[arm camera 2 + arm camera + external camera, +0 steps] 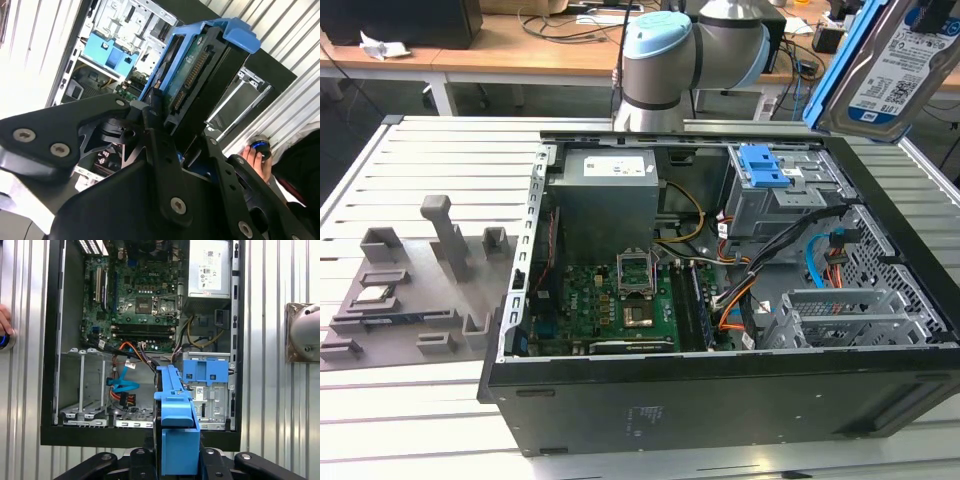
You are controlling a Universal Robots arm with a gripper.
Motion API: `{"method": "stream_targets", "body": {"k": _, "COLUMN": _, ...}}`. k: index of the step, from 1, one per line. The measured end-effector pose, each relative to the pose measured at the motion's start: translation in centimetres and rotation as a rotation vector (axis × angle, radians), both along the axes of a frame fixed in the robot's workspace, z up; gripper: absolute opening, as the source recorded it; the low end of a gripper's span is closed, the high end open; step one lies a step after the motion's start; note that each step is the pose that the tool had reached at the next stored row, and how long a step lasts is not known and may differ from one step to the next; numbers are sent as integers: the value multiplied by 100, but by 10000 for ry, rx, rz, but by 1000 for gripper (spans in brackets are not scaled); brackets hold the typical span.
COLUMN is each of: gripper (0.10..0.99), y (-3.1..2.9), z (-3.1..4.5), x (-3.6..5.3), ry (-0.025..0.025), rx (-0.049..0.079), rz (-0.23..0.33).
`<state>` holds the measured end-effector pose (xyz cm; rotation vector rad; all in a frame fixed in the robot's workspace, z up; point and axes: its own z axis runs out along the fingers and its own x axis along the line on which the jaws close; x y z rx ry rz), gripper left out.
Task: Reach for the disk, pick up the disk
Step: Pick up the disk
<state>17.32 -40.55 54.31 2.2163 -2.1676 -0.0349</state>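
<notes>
The disk (898,62), a silver drive with a white-and-blue label and a blue frame, hangs tilted in the air above the back right corner of the open computer case (720,400) in the exterior view. In both wrist views my gripper (182,131) (175,460) is shut on the disk (197,75), with a black finger pressed against each flat side. In the first wrist view the disk (175,430) is edge-on and its blue frame faces the camera, high over the case's drive bay.
Inside the case are a motherboard (610,300), a power supply (610,200) and a drive cage with a bright blue latch (766,166). A grey fixture tray (410,290) lies at the exterior view's left. A person's hand (255,157) rests beside the case.
</notes>
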Motion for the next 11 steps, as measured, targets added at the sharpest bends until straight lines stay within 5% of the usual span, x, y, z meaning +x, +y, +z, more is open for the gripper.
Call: {"method": "stream_targets", "body": {"k": 11, "gripper": 361, "y": -163, "z": 0, "x": 0, "ry": 0, "rx": 0, "rz": 0}}
